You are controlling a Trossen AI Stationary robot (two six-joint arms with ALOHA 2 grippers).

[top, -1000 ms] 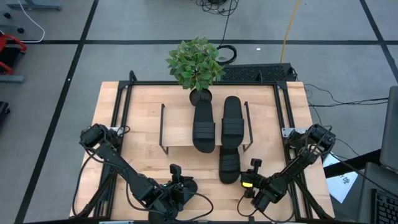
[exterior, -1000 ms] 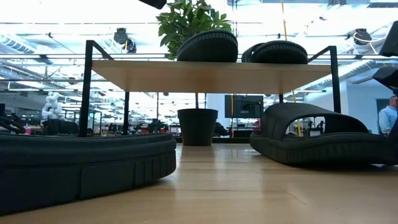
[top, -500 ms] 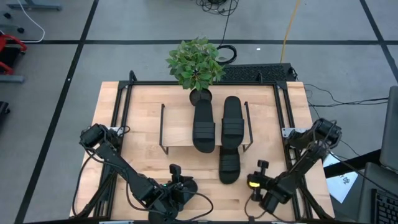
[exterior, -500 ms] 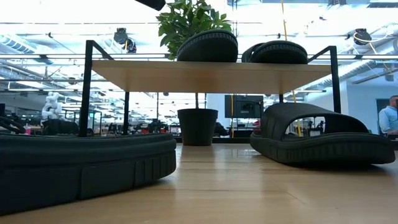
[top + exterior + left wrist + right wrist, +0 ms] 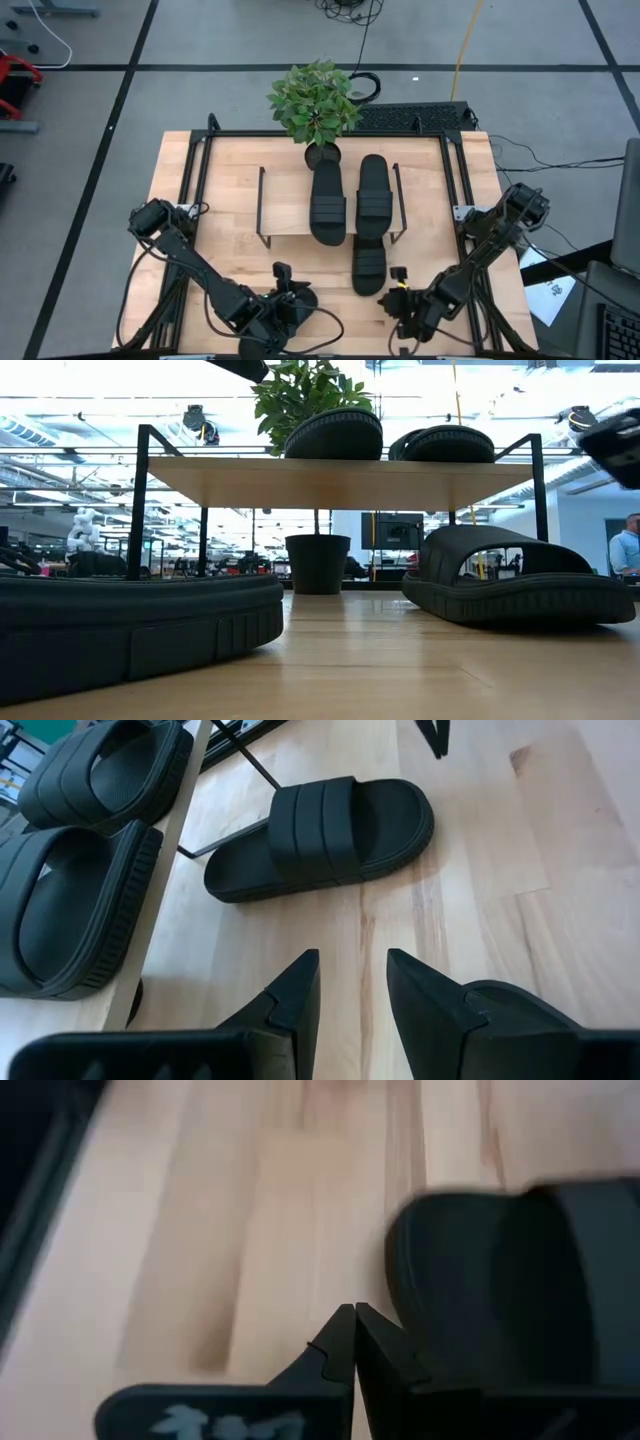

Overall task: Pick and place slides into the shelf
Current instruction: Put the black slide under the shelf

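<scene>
While two slides sit on the shelf (image 5: 300,205), we are holding the closed right pincer (image 5: 398,292) beside the slide (image 5: 368,266) at the shelf's front edge.

1. No text, label, brand, number or sign can be read in any of the views.
2. The right wrist view shows pale marks on the dark gripper body (image 5: 200,1415), too blurred to make out.
</scene>
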